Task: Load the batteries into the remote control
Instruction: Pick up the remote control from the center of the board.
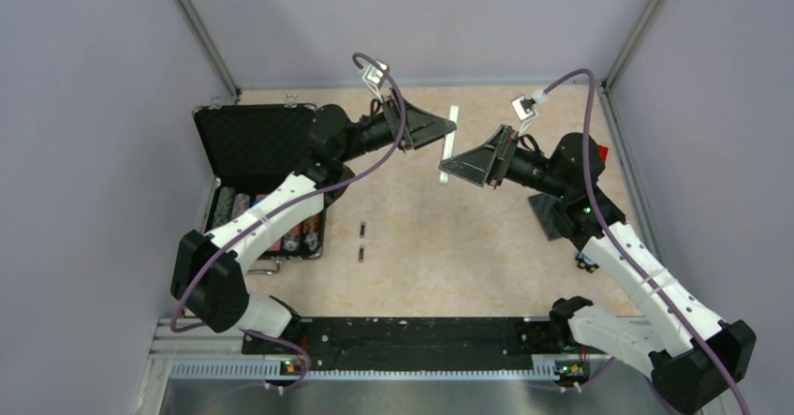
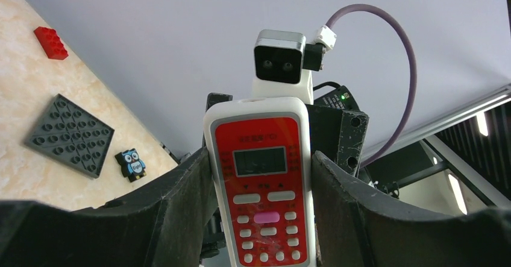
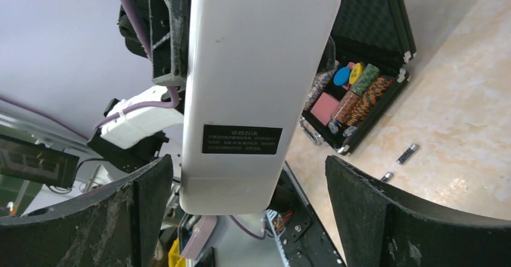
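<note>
The remote control [image 2: 260, 182], white with a red button panel, hangs in the air above mid-table, with my left gripper [image 2: 260, 158] shut on its sides. From above it shows edge-on as a thin white strip [image 1: 450, 143] between the two grippers. My right gripper [image 3: 248, 164] stands open around the remote's plain white back [image 3: 253, 86], with a wide gap on the right side. Two batteries lie on the table, one [image 1: 362, 225] just behind the other [image 1: 361, 251]; the right wrist view shows them too [image 3: 407, 153].
An open black case [image 1: 253, 143] with colourful chips stands at the left. A grey studded plate [image 2: 69, 134], a red block [image 2: 50, 42] and a small blue owl figure [image 2: 131, 163] lie on the right side of the table.
</note>
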You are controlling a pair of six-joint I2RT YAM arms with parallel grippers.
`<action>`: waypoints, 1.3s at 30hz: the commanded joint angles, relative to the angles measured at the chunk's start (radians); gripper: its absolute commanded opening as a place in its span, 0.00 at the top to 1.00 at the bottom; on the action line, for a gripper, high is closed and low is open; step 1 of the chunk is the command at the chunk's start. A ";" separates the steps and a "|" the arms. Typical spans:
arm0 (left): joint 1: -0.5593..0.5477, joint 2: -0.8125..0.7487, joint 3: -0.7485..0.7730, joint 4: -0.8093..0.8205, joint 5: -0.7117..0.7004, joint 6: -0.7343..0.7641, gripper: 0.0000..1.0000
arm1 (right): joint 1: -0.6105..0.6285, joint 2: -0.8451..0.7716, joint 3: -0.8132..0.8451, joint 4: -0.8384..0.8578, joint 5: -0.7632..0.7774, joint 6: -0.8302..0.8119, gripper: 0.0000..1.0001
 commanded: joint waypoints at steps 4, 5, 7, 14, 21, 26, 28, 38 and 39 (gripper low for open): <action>-0.013 -0.032 -0.019 0.084 -0.046 0.003 1.00 | -0.004 0.010 0.005 0.118 -0.061 0.069 0.09; -0.015 -0.036 -0.020 0.073 -0.060 0.012 1.00 | -0.003 0.012 0.007 0.117 -0.066 0.070 0.09; -0.021 -0.043 -0.018 0.044 -0.088 0.036 1.00 | 0.005 0.020 0.016 0.107 -0.074 0.064 0.10; -0.047 -0.050 0.012 -0.049 -0.135 0.105 1.00 | 0.042 0.059 0.058 0.007 -0.052 -0.007 0.22; -0.047 -0.072 0.000 -0.092 -0.132 0.153 0.80 | 0.042 0.066 0.091 -0.100 0.050 -0.074 0.51; -0.048 -0.107 0.008 -0.224 -0.177 0.234 0.25 | 0.047 0.084 0.137 -0.264 0.096 -0.216 0.58; -0.048 -0.116 0.027 -0.292 -0.229 0.265 0.20 | 0.062 0.091 0.158 -0.320 0.127 -0.293 0.59; -0.080 -0.019 0.258 -0.679 -0.423 0.434 0.28 | 0.164 0.159 0.246 -0.442 0.348 -0.477 0.59; -0.080 -0.014 0.267 -0.706 -0.436 0.444 0.31 | 0.169 0.163 0.251 -0.445 0.362 -0.485 0.59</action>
